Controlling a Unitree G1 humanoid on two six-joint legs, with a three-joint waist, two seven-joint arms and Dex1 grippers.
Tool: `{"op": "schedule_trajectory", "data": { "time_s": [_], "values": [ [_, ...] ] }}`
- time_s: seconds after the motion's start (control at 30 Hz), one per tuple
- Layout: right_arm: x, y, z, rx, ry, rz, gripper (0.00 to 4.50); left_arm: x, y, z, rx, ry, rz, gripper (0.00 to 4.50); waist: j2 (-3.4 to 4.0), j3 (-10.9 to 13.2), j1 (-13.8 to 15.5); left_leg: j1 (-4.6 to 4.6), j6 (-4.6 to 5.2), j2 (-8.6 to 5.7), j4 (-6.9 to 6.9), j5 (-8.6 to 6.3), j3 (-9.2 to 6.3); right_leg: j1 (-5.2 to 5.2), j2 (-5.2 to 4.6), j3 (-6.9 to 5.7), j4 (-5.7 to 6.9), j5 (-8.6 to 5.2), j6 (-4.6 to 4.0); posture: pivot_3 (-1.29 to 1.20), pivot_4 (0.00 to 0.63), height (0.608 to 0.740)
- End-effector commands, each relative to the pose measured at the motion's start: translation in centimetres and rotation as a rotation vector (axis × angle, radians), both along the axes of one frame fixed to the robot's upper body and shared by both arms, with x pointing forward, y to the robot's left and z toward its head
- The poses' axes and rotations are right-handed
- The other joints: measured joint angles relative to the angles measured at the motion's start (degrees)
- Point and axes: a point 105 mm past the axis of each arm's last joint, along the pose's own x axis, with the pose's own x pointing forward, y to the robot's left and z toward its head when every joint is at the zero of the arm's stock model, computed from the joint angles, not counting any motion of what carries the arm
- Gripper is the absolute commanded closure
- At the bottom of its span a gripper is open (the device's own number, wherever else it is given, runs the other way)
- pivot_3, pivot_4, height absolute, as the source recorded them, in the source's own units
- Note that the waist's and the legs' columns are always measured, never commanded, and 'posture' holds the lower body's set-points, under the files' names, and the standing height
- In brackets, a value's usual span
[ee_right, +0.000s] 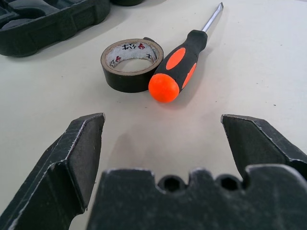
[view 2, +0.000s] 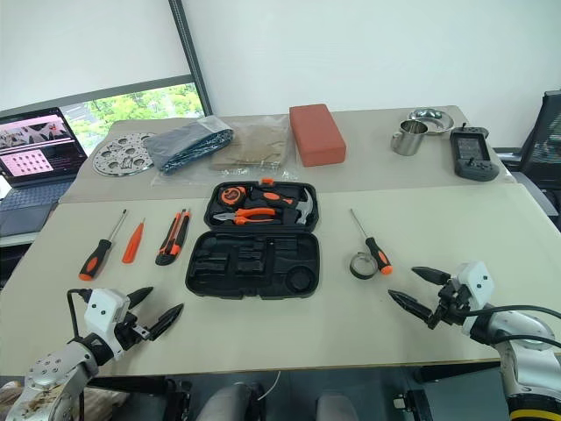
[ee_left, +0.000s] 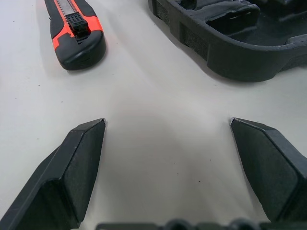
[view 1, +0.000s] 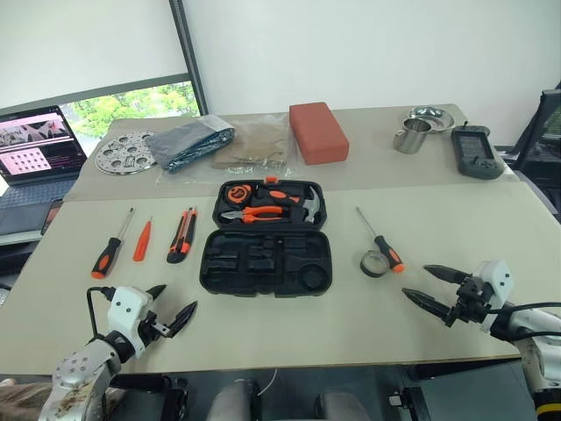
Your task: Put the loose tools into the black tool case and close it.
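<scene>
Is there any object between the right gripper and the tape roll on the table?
No. Bare table lies between the open right gripper and the tape roll. A screwdriver lies right beside the roll, apparently touching it, not in front.

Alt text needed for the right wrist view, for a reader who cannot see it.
A dark tape roll lies flat on the table against an orange-and-black screwdriver, just ahead of the right tool, whose fingers are open and empty. A corner of the black tool case sits beyond.
</scene>
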Motion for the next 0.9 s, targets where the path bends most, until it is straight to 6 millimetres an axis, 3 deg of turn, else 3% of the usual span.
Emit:
{"op": "schedule_trajectory", "data": {
  "time_s": [0.03,0.4,0.5,0.6,0.7,0.9],
  "values": [
    [0.0,-0.2,1.0,-0.007,-0.036,0.003,0.0,-1.1,0.1,-1.6,0.001,0.082,-0.01,0.05,0.0,0.0,0.01,0.0,0.0,0.0,0.0,0.0,0.0,0.0,0.0,0.0,0.0,0.0,0.0,0.0,0.15,0.74],
    [-0.1,-0.2,1.3,-0.006,-0.056,-0.003,0.0,-0.7,0.3,-1.1,-0.026,0.056,-0.005,0.05,-0.01,0.0,0.06,0.0,0.02,0.0,0.0,-0.01,0.05,-0.01,0.02,0.03,-0.01,0.0,0.0,0.0,0.15,0.74],
    [0.7,0.5,3.5,0.039,-0.133,0.013,0.0,-0.2,0.7,0.2,-0.038,0.004,-0.002,0.05,-0.01,0.01,0.01,-0.01,0.02,0.0,0.0,-0.01,0.06,-0.03,0.03,0.04,0.0,0.0,0.0,0.0,0.15,0.74],
    [1.5,2.6,6.7,0.084,-0.209,0.079,0.0,1.4,1.5,3.7,-0.105,-0.116,0.04,0.05,-0.07,0.09,-0.19,-0.02,0.02,0.04,0.0,-0.01,0.07,-0.07,0.04,0.08,0.02,0.01,0.0,0.0,0.15,0.74],
    [1.9,5.5,8.8,0.093,-0.241,0.188,0.0,3.5,4.1,6.7,-0.152,-0.209,0.159,0.05,-0.3,0.22,0.12,-0.05,0.01,0.09,0.01,0.0,-0.03,-0.14,0.09,0.0,0.14,0.02,-0.01,0.0,0.15,0.74],
    [2.1,10.5,11.6,0.119,-0.278,0.372,0.0,6.4,11.5,8.8,-0.03,-0.239,0.462,0.05,-0.39,0.26,0.17,-0.06,0.02,-0.02,-0.01,0.02,-0.04,-0.1,0.23,-0.16,0.07,0.0,0.03,0.0,0.15,0.74]
  ]
}}
